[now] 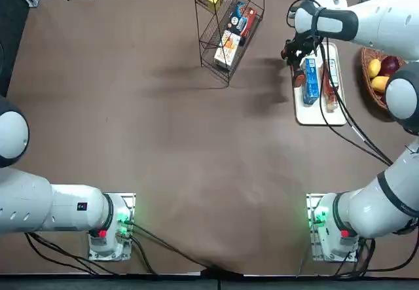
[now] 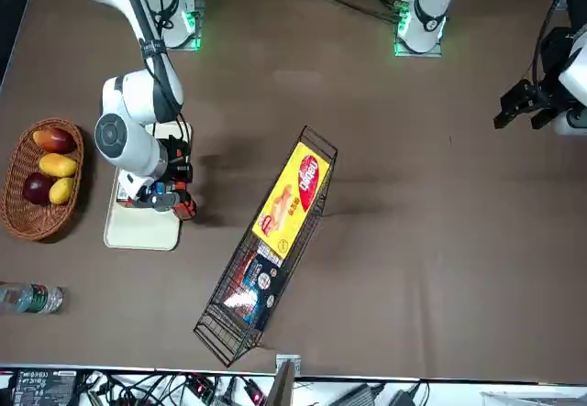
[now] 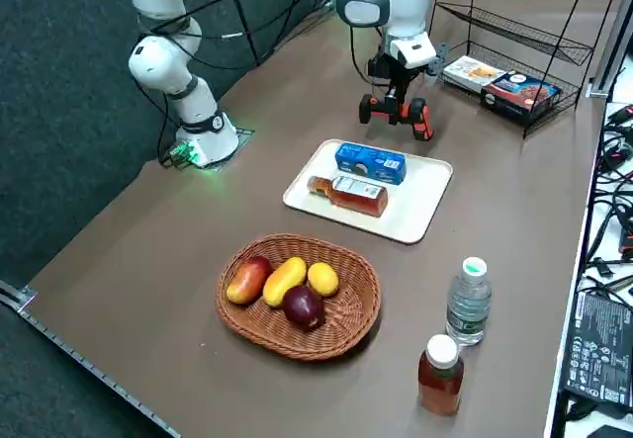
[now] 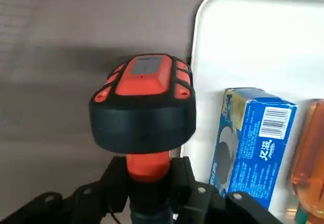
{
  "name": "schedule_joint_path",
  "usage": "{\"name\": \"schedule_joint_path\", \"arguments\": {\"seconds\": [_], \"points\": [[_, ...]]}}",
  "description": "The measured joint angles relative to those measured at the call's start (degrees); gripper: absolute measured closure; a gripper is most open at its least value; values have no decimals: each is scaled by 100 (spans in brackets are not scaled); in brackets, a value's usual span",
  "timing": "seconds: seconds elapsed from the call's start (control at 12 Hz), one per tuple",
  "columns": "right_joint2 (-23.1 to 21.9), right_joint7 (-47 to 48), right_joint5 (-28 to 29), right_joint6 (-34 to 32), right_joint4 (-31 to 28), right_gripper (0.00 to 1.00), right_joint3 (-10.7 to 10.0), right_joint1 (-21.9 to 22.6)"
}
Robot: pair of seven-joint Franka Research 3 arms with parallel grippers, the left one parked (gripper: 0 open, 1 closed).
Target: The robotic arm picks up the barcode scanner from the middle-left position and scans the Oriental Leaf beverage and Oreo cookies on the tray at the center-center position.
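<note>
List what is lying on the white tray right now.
The white tray holds the blue Oreo pack and the Oriental Leaf bottle, side by side. The right gripper holds the barcode scanner beside it.

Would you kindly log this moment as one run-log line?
right gripper: shut on barcode scanner | position: beside tray | Oreo cookies, Oriental Leaf beverage: lying on tray
</note>
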Motion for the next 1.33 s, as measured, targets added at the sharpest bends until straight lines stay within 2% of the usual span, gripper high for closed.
{"name": "schedule_joint_path", "arguments": {"seconds": [0.42,0.67,1.0,1.33], "points": [[127,121,-20,331,-17,57,0,16],[243,389,-9,622,-63,57,5,212],[384,559,-9,1272,-340,57,9,434],[423,558,-9,1511,-496,57,4,436]]}}
